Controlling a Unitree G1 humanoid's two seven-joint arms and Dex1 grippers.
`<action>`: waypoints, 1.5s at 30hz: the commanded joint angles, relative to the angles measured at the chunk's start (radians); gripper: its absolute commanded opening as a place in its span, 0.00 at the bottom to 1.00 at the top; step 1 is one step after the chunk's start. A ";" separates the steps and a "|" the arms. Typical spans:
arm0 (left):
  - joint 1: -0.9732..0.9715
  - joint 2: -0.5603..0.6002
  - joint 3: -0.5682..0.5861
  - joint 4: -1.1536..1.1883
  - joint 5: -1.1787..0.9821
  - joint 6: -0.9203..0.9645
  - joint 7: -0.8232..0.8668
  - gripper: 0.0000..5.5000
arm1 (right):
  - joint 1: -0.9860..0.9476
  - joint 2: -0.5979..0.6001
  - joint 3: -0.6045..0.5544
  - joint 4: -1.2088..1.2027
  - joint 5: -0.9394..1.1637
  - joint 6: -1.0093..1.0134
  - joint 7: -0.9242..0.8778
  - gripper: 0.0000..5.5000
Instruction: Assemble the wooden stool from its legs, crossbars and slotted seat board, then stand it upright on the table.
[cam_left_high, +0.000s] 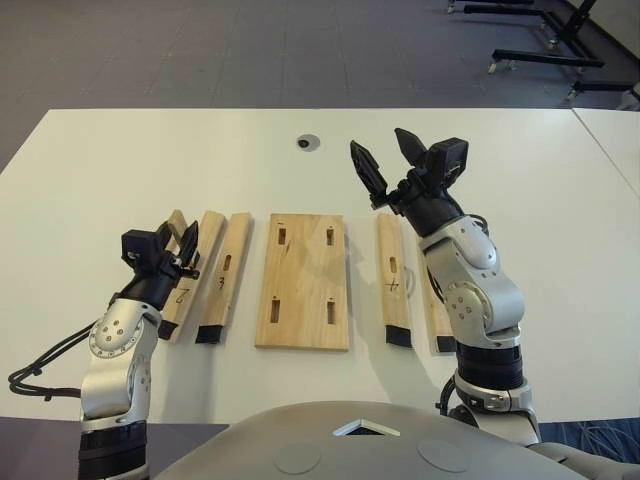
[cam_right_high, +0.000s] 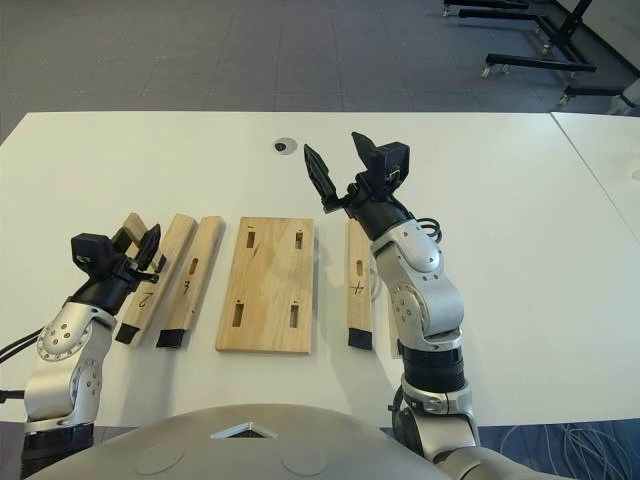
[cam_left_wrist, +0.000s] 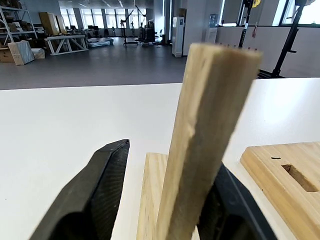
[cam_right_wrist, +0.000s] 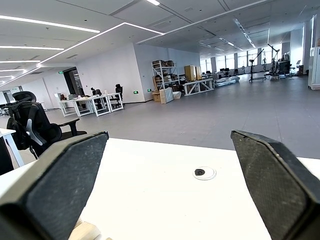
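On table (cam_left_high: 100, 160), L pincer (cam_left_high: 178, 238) part-open astride crossbar (cam_left_wrist: 210, 125), wrist view: gap by one finger (cam_left_wrist: 95, 195), R pincer (cam_left_high: 383, 150) wide open, empty

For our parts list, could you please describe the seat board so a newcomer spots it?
Look at the row laid out on the white table. The pale rectangular wooden seat board is its middle piece: far wider than the narrow black-tipped strips beside it, with four slots.

Your seat board (cam_left_high: 302, 280) lies flat mid-bench, four slots showing. Left of it, inner left leg (cam_right_high: 190, 280) and outer left leg (cam_right_high: 140, 305) lie side by side, black ends toward robot. Right of it lie right leg (cam_right_high: 359, 285) and far right leg (cam_left_high: 438, 325), partly hidden. Short crossbar (cam_left_wrist: 210, 130) sits inside spread left gripper (cam_left_high: 178, 243), touching one finger.
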 joint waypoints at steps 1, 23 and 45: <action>-0.030 -0.004 0.005 -0.050 -0.035 -0.024 -0.018 0.43 | -0.027 0.003 -0.007 0.010 0.000 -0.008 0.002 0.82; -0.446 0.085 0.034 -0.180 -0.158 0.242 0.089 0.43 | -0.060 0.029 0.016 0.048 -0.004 -0.038 0.015 0.82; -0.262 0.061 0.025 -0.129 -0.171 0.209 0.056 0.43 | -0.043 0.038 -0.017 -0.100 0.144 0.055 0.014 0.82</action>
